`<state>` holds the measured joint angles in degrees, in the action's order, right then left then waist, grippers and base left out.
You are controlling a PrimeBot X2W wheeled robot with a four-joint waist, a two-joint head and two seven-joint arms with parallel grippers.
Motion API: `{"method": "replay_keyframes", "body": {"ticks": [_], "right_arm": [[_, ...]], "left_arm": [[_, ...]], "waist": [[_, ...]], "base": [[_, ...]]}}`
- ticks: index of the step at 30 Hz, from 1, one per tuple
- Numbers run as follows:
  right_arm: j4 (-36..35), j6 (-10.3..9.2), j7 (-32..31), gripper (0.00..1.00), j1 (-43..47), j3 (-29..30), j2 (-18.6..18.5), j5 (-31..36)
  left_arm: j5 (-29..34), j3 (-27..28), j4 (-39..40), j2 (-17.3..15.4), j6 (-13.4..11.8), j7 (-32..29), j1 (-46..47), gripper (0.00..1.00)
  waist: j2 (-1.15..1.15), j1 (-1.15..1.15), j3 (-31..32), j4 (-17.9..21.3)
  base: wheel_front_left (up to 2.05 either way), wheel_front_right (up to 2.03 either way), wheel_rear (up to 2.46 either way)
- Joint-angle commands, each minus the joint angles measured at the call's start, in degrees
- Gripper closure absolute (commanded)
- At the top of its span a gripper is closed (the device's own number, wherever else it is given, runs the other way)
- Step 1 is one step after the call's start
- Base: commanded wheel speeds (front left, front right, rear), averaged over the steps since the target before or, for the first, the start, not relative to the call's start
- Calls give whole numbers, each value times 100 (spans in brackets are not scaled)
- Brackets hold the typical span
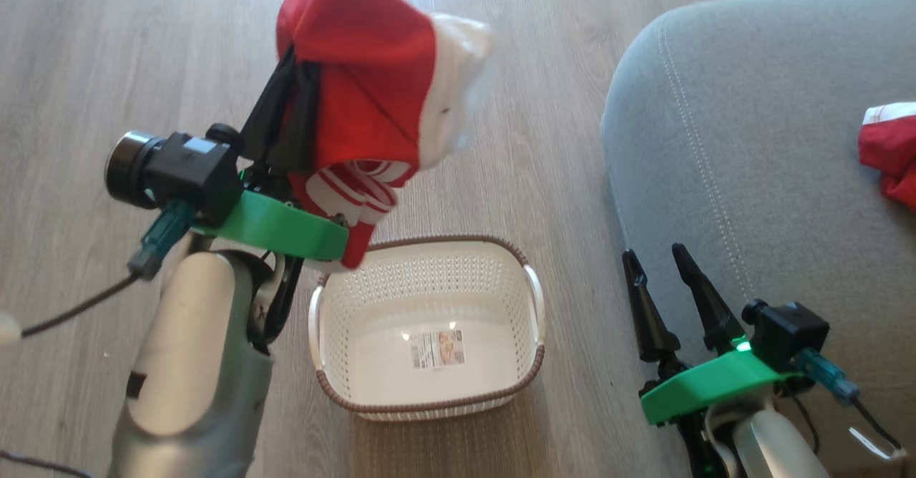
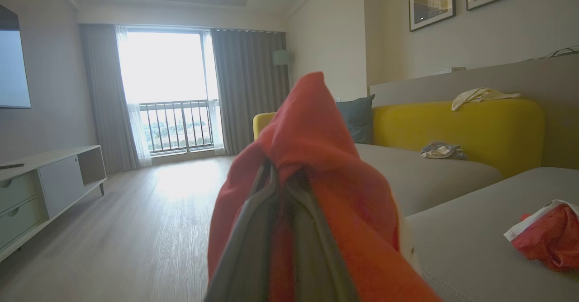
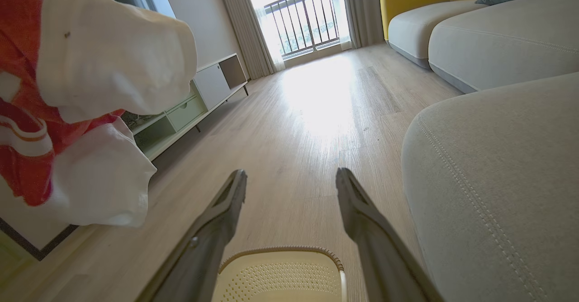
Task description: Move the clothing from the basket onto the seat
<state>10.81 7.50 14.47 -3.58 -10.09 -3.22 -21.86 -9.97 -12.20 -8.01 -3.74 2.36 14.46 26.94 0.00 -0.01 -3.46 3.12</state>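
Consult the head view for layout. The left tool [image 2: 279, 180] is pressed together and pinches a red garment [image 1: 365, 84] held aloft at 11 o'clock from the basket [image 1: 444, 238]. The right tool [image 1: 653, 251] stands spread, gripping nothing, at 3 o'clock from the basket, just beside the edge of the seat [image 1: 751, 142].

The head view alone shows the basket's bottom with its paper label [image 1: 436, 350]. The left wrist view adds the room ahead: a window [image 2: 165, 85] at 10 o'clock, and a yellow backrest [image 2: 457, 130] at 2 o'clock with pale cloths on and below it. The right wrist view places the basket's far rim between its fingers at 6 o'clock and a low cabinet [image 3: 212, 82] at 10 o'clock.

The garment drapes over the fingers, long axis running 12 to 6 o'clock, white band toward 3 o'clock, lower hem overlapping the basket's 10 o'clock corner. The basket's long axis runs 9 to 3 o'clock.

A second red garment [image 1: 891, 156] lies on the seat at 3 o'clock. Wood floor [image 1: 107, 49] surrounds the basket; the right tool stands between basket and seat.
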Motion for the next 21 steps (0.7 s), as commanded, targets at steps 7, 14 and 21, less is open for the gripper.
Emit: {"method": "replay_keyframes", "body": {"ticks": [7, 14, 21], "right_arm": [[-196, -1, 52, 0, 56, -109, -123, -65], [-254, -1, 52, 0, 107, -90, -181, -52], [-263, -1, 52, 0, 129, -79, -213, -39]], "left_arm": [[14, -94, 1113, 55, 196, 53, -473, 100], [19, -629, 1406, 82, 212, 53, -915, 100], [-157, -842, 1567, 85, 81, 53, -1045, 100]], "waist": [[0, 1, 270, -19], [0, 1, 296, -83], [0, 1, 311, -123]], "base": [[0, 0, 0], [0, 0, 0], [0, 0, 0]]}}
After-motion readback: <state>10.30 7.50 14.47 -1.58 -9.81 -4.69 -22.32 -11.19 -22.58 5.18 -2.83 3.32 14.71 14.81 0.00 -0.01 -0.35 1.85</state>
